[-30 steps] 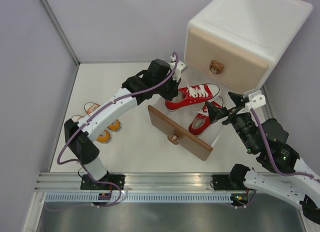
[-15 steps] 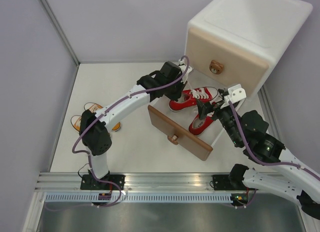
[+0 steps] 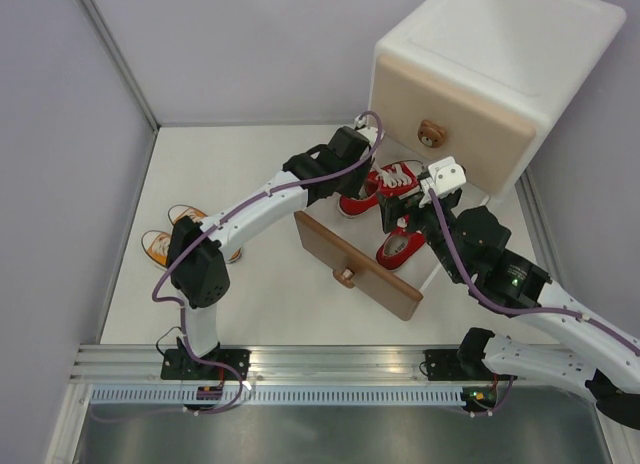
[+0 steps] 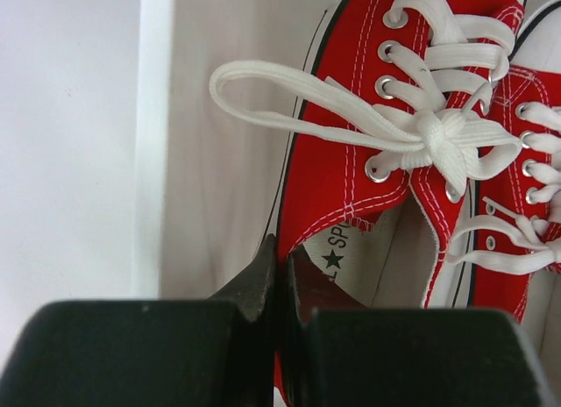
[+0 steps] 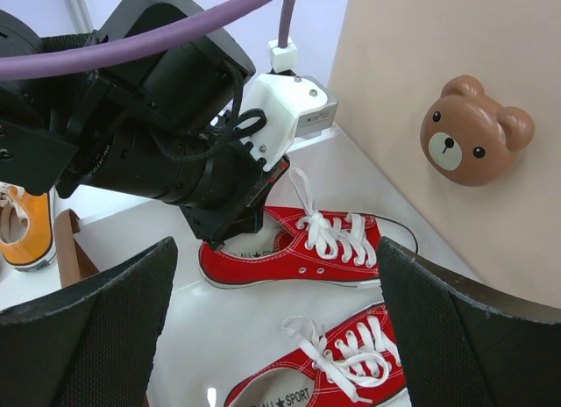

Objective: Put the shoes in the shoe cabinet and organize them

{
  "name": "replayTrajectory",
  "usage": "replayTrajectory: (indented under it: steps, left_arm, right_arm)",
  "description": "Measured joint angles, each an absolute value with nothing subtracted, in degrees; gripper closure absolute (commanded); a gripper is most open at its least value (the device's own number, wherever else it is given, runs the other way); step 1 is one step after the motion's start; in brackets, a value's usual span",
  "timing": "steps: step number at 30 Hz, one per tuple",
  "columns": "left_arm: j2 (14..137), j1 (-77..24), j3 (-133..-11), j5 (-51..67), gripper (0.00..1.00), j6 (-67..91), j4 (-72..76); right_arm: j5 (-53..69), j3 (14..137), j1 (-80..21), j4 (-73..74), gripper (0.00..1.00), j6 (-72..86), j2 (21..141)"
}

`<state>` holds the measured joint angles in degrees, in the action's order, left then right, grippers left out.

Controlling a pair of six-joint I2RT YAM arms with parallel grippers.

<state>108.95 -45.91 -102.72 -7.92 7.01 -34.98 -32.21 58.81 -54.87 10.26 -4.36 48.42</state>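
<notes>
Entry, left claw [image 4: 277, 265]: fingers are lying pressed together and appear to be pinching the heel collar of the far red sneaker [image 4: 351, 188], with one finger over the insole and the other outside the canvas. This sneaker is resting on the white floor of the pulled-out lower drawer [image 3: 355, 264]. Its long axis is running away from the left claw, heel at the fingertips and toe pointing toward the shoe cabinet [image 3: 500, 54].

Right claw [image 5: 276, 275]: fingers are standing wide apart and gripping nothing. It is hovering above the drawer and looking down on both red shoes. The near red sneaker [image 5: 333, 372] is lying directly below it, just beside its partner, with the toe heading the same way.

Upper drawer [image 3: 470, 114]: it is sitting closed, its bear-head knob [image 5: 473, 139] facing out.

Orange sneakers [image 3: 160, 246]: these are waiting on the tabletop [image 3: 260, 294], well apart from the drawer on the left arm's side, so the left arm is the nearer one for them.

Judgement: the red pair is already in the drawer and the orange pair is not yet stored. The coming move is likely turning on the left claw letting go at the heel.
</notes>
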Motion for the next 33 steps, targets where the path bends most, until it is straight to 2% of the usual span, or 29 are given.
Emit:
replayTrajectory:
  steps: [24, 33]
  left_arm:
    - [109.5, -46.3, -102.5, -8.5, 0.98, 11.2, -32.8]
    - [113.8, -47.4, -100.4, -8.9, 0.98, 13.0, -33.0]
  right_arm:
    - [-33.3, 59.1, -54.9, 10.0, 0.02, -4.3, 47.4]
    - [-33.7, 59.1, -54.9, 10.0, 0.02, -4.3, 46.7]
